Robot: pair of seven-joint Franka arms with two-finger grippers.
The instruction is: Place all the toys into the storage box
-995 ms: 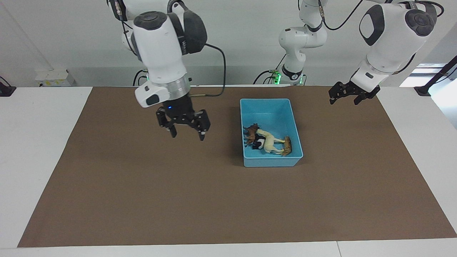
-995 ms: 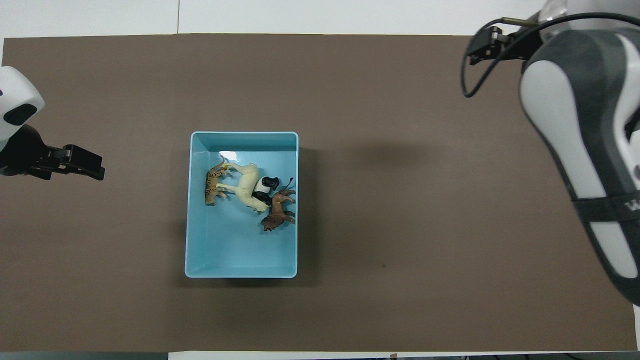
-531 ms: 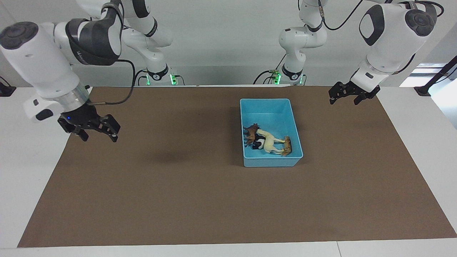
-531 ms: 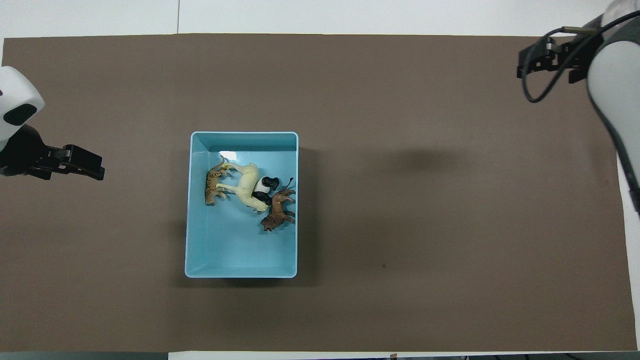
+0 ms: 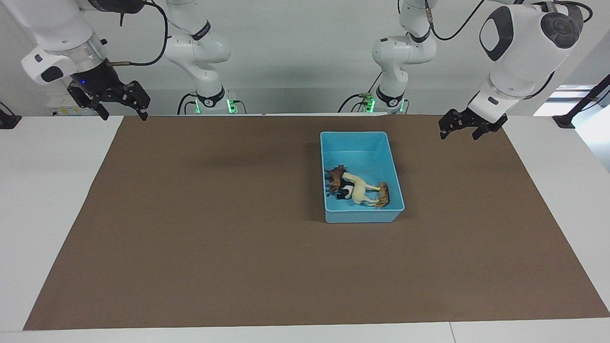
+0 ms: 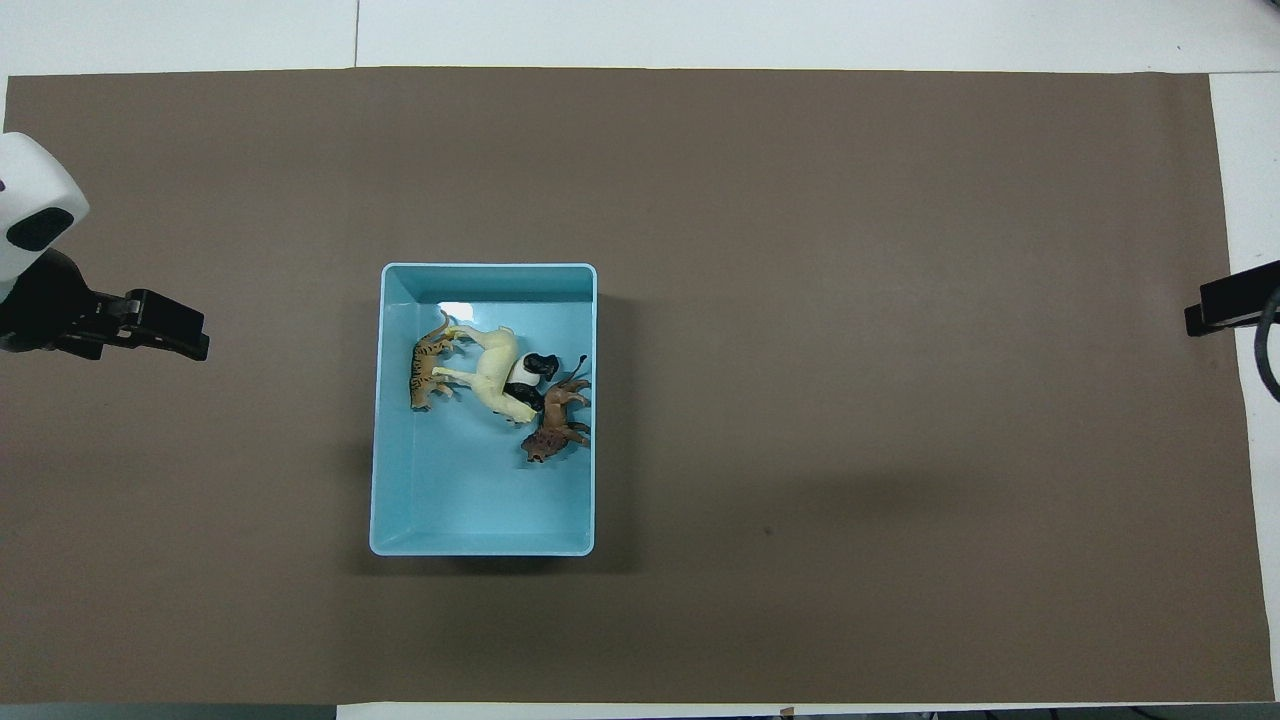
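The light-blue storage box (image 5: 362, 143) stands on the brown mat and also shows in the overhead view (image 6: 480, 500). All the toys lie in it, in the half farther from the robots: orange tiger (image 5: 383, 195) (image 6: 425, 375), cream horse (image 5: 360, 186) (image 6: 490, 375), black-and-white panda (image 5: 344, 193) (image 6: 530, 372), and brown lion (image 5: 336, 176) (image 6: 555, 425). My right gripper (image 5: 124, 114) is open and empty, raised over the mat's edge at the right arm's end. My left gripper (image 5: 458, 136) is open and empty, waiting over the mat's edge at the left arm's end.
The brown mat (image 5: 214, 228) covers most of the white table (image 5: 47, 190). In the overhead view only a tip of the right gripper (image 6: 1230, 300) shows at the edge, and the left gripper (image 6: 170, 335) shows at the other edge.
My right gripper has swung away from beside the box to the right arm's end of the table and risen, empty. The left arm, the box and the toys have not moved.
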